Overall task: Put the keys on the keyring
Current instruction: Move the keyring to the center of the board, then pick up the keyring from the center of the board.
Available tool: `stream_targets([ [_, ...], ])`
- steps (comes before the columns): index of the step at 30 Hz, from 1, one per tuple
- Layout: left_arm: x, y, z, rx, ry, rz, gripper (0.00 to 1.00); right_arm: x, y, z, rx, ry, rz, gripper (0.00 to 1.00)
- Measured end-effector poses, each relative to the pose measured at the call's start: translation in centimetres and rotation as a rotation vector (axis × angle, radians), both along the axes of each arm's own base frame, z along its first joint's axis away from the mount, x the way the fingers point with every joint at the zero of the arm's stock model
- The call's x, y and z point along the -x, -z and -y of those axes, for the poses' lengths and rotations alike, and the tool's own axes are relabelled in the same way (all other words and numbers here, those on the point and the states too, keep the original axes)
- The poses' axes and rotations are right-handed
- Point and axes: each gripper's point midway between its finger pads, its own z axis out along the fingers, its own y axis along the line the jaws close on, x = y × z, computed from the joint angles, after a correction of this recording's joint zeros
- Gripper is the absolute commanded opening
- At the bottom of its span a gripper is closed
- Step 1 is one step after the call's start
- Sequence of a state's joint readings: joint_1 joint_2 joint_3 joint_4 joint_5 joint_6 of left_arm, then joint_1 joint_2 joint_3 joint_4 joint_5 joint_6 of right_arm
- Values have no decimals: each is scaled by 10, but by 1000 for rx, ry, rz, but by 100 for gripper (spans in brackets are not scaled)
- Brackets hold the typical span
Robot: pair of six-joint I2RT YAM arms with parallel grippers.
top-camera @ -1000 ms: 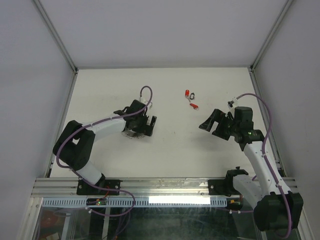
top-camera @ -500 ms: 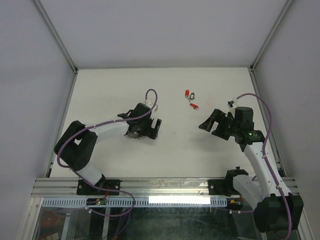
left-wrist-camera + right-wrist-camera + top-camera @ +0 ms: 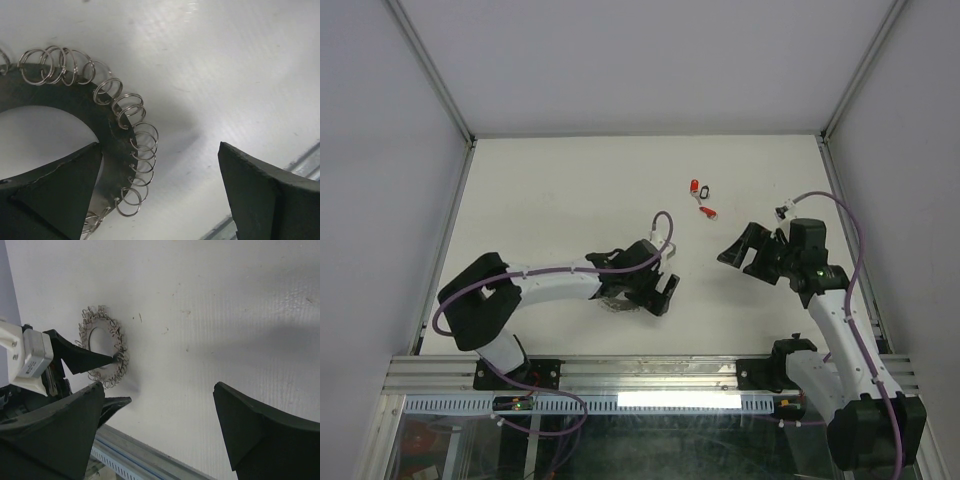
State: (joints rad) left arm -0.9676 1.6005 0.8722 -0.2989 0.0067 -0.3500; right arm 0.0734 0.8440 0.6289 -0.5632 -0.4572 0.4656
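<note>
Keyring (image 3: 65, 95) bare, no key on any loop you can see. Left gripper (image 3: 661, 291) straddles the keyring's rim, jaws wide, not clamped. Keys (image 3: 700, 189) lie well beyond the keyring, up and right, untouched. Right gripper (image 3: 738, 258) hangs right of the keyring, wide, empty. You have all the threading left.

The left arm (image 3: 560, 282) lies low, reaching rightward toward the middle, and the left gripper (image 3: 660, 297) tips down with jaws spread wide (the wrist view shows a broad gap). The right arm (image 3: 840, 322) stands bent, the right gripper (image 3: 733, 257) aimed left, likewise spread.
</note>
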Motion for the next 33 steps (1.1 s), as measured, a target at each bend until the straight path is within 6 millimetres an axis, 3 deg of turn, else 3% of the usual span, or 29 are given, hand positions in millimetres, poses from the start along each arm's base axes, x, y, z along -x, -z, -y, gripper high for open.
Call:
stream_targets([
  [7, 30, -5, 47, 28, 96, -13, 99, 7, 9, 2, 4, 10, -18, 92],
  [11, 24, -19, 49, 47, 82, 26, 99, 8, 13, 6, 17, 36, -21, 91],
  [16, 5, -68, 39, 108, 36, 152, 99, 6, 19, 11, 31, 82, -43, 89],
  [19, -11, -104, 23, 168, -16, 226, 99, 6, 24, 10, 24, 91, -75, 81],
  [22, -31, -129, -10, 208, -99, 285, 99, 6, 31, 9, 13, 102, -122, 77],
  [25, -44, -136, -48, 202, -176, 316, 99, 7, 36, 1, -1, 108, -145, 75],
  [28, -48, -138, -79, 163, -220, 347, 99, 13, 36, -22, -6, 64, -151, 73],
  [33, -41, -147, -93, 142, -192, 391, 99, 23, 44, -67, -2, -18, -171, 66],
])
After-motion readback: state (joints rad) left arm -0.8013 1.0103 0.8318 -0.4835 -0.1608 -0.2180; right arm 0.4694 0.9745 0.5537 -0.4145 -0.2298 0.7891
